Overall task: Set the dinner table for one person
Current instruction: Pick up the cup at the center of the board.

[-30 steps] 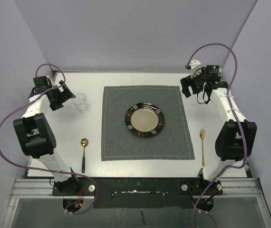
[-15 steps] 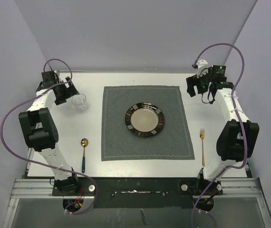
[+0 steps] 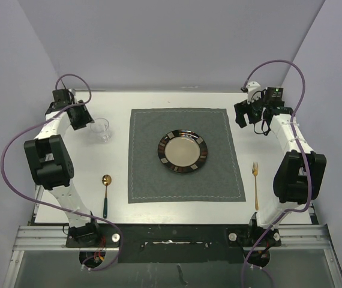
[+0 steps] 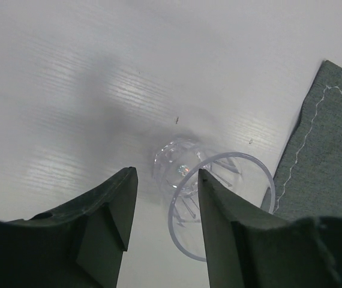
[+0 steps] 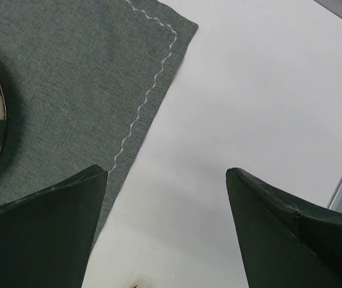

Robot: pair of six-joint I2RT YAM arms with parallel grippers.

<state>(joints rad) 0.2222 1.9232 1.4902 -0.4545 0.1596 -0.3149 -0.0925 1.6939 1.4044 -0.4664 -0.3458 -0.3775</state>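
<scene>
The left gripper point(image 4: 165, 175) has its fingers apart and holds nothing; a clear drinking glass point(image 4: 186, 165) stands upright with one side of its rim between them, near the far left corner of the worktop. The right gripper point(image 5: 166, 180) is also spread wide and empty, above the far right corner of the grey stitched placemat point(image 3: 147, 174). The dinner table point(image 3: 177, 99) is the white rectangular top under everything, its long axis running from left edge to right edge. The placemat lies in its centre with a dark-rimmed plate point(image 3: 182, 151) on it. A gold spoon point(image 3: 105, 195) lies toward the left edge, a gold fork point(image 3: 256, 185) toward the right, both with heads pointing at the far edge.
</scene>
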